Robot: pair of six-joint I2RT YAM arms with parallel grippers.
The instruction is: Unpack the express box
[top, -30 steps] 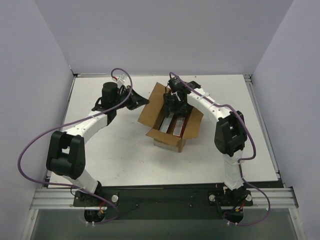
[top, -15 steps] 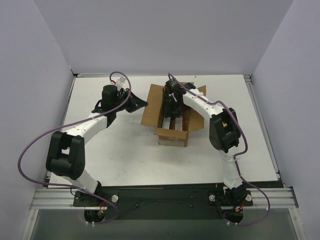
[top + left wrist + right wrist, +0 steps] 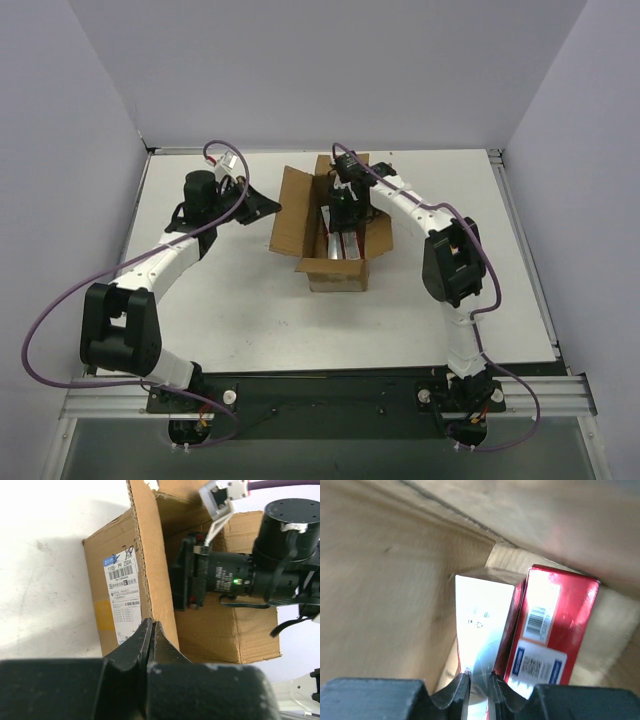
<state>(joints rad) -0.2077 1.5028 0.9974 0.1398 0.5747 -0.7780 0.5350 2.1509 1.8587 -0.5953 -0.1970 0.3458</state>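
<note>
The express box (image 3: 335,274) is a brown carton with its flaps open, standing mid-table. It also shows in the left wrist view (image 3: 98,570) with its pale label. My right gripper (image 3: 345,212) reaches down inside it. In the right wrist view my right gripper (image 3: 479,680) is shut on the edge of a shiny silver-white pack (image 3: 482,612). A red pack (image 3: 547,600) with barcode labels stands right beside it. My left gripper (image 3: 266,207) is just left of the box's raised left flap (image 3: 150,555). It (image 3: 151,624) is shut on the flap's edge.
The box's inner cardboard walls (image 3: 380,580) close in tightly round the two packs. The right arm's wrist (image 3: 280,555) hangs over the box opening. Grey walls stand on the left, back and right of the white table (image 3: 220,300).
The box has turned from slanted to nearly square with the table and shifted slightly left. My left gripper has drawn back leftwards. My right gripper has stayed inside the box.
</note>
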